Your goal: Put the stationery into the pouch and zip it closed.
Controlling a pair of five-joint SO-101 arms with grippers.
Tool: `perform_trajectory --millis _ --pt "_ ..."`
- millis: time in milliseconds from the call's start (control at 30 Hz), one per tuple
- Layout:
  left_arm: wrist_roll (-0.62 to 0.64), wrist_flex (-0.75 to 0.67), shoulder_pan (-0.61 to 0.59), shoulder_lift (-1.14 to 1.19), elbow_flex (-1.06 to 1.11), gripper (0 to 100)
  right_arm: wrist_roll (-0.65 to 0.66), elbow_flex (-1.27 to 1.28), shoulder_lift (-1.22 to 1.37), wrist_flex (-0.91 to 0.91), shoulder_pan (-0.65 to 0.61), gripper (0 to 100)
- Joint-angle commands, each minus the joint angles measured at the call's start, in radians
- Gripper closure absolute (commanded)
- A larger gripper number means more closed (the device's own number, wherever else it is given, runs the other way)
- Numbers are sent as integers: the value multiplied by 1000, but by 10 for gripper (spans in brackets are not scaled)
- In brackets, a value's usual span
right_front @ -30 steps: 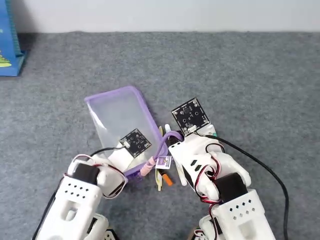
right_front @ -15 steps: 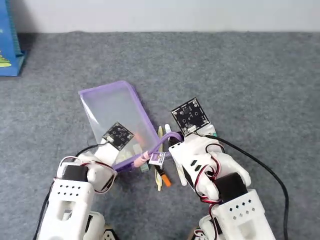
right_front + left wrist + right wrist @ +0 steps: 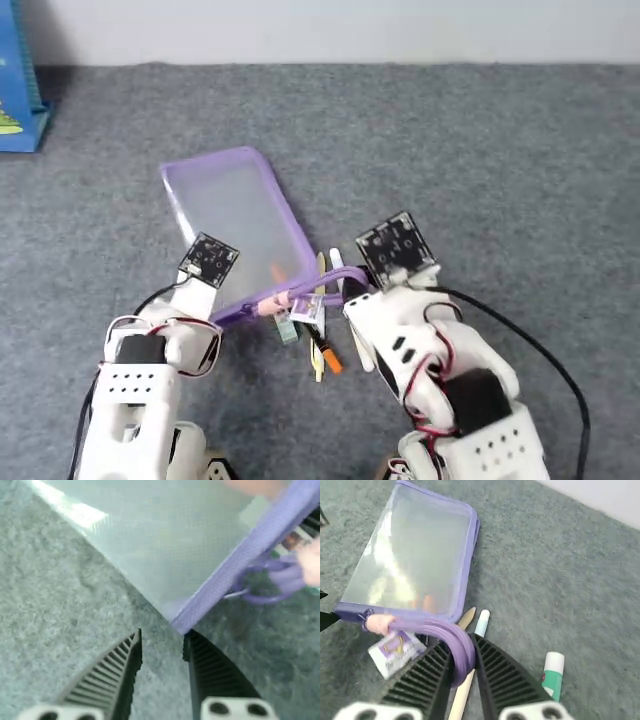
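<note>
While the pouch is lying flat on the grey desk, left of centre, its purple strap is being pinched between the closed jaws of the right arm, just beside the pouch's near right corner. A paper tag is lying just beside the strap, at the pouch's near edge. The jaws of the left arm are being held open and empty at the pouch's near left corner, which is lying just ahead of the gap between them; whether they are touching it cannot be told. 1 orange item is being seen through the clear face, inside the pouch. Outside it, 1 wooden pencil and 1 white pen are lying side by side, just right of the pouch and partly under the strap. 1 green-and-white glue stick is lying further right, apart from them. A blue box is standing at the far left edge.
</note>
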Motion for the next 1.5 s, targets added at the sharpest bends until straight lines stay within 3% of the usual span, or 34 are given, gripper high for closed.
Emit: perform_trajectory --millis 0,467,833,1100,1233,1467 --pt "20 -26 -5 2 -13 870 -12 -23 -68 30 7 988" --pt "37 -20 -2 0 -64 940 -12 -21 -101 77 -53 988" --pt "41 23 91 2 -85 836 -12 -15 -101 79 -54 988" --pt "41 21 97 2 -84 811 -14 -15 -101 91 -54 988" --pt "43 17 166 2 -84 811 -14 -15 -101 91 -54 988" --pt "106 -199 155 9 -33 815 -14 -17 -101 102 -56 988"
